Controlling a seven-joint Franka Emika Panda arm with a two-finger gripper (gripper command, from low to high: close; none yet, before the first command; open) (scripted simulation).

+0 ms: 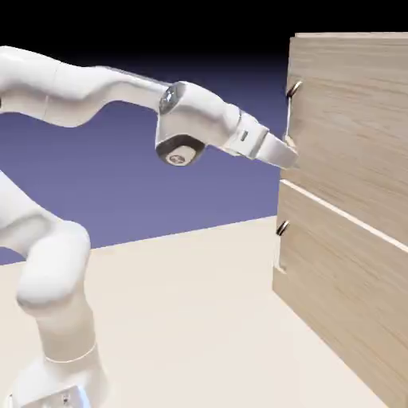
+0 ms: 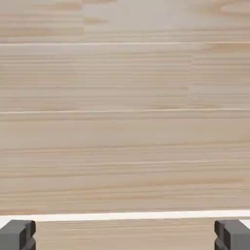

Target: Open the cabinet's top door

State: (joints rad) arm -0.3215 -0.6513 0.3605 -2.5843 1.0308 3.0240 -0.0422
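Observation:
The cabinet (image 1: 374, 199) stands at the exterior view's right as a tall light-wood box. Its top door (image 1: 351, 111) carries a curved silver handle (image 1: 295, 88) at its near edge. My gripper (image 1: 288, 150) is pressed close to that edge, well below the handle and just above the seam to the lower panel. In the hand view, wood grain of the cabinet (image 2: 125, 122) fills the picture. My gripper (image 2: 125, 237) is open, and its grey fingertips (image 2: 17, 235) sit far apart at the bottom corners with nothing held. The handle is out of the hand view.
The lower door (image 1: 343, 287) has a small dark handle (image 1: 282, 229) at its near edge. A pale line (image 2: 125, 215) crosses the wood low in the hand view. The beige table (image 1: 191, 319) stretches between the arm's base and the cabinet.

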